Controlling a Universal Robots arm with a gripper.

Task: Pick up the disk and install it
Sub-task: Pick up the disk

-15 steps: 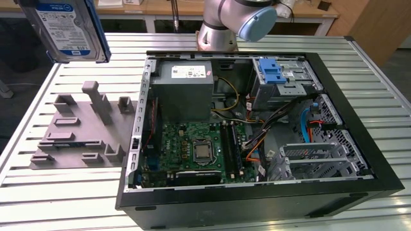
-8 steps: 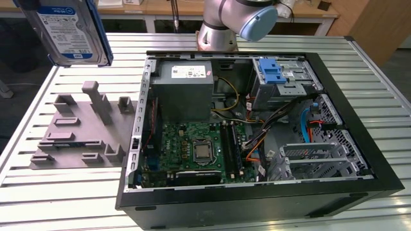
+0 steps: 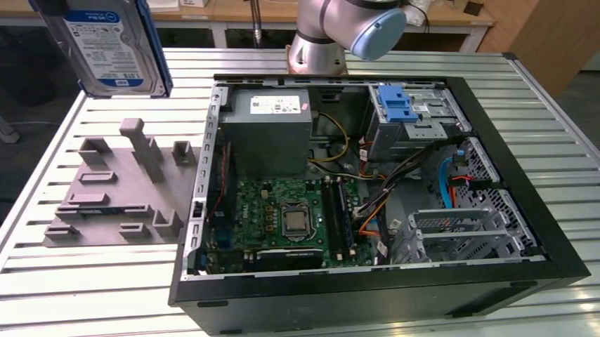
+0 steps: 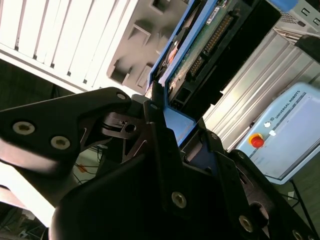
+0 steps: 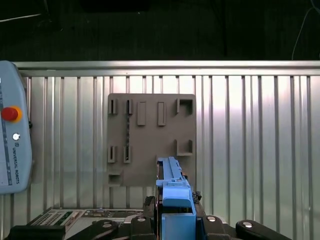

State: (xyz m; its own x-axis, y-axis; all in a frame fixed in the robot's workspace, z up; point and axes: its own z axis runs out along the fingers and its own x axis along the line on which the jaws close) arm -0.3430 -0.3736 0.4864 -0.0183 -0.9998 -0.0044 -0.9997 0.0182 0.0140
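Note:
The disk (image 3: 105,48), a silver hard drive with a white-and-blue label and blue rails, hangs in the air above the table's far corner at the exterior view's left, over the grey fixture plate (image 3: 122,189). In the first wrist view its blue end (image 5: 175,197) stands between the black fingers of my gripper (image 5: 176,222), which is shut on it. The second wrist view shows the disk's underside and connector edge (image 4: 200,55) rising out of the gripper (image 4: 167,125). The open computer case (image 3: 201,210) lies to the exterior view's right of the disk.
Inside the case are a grey power-supply box (image 3: 267,130), a motherboard (image 3: 286,217) and a metal drive cage with a blue latch bracket (image 3: 398,105). The arm's base (image 3: 319,42) stands behind the case. A teach pendant (image 5: 12,145) lies on the slatted table (image 5: 250,130).

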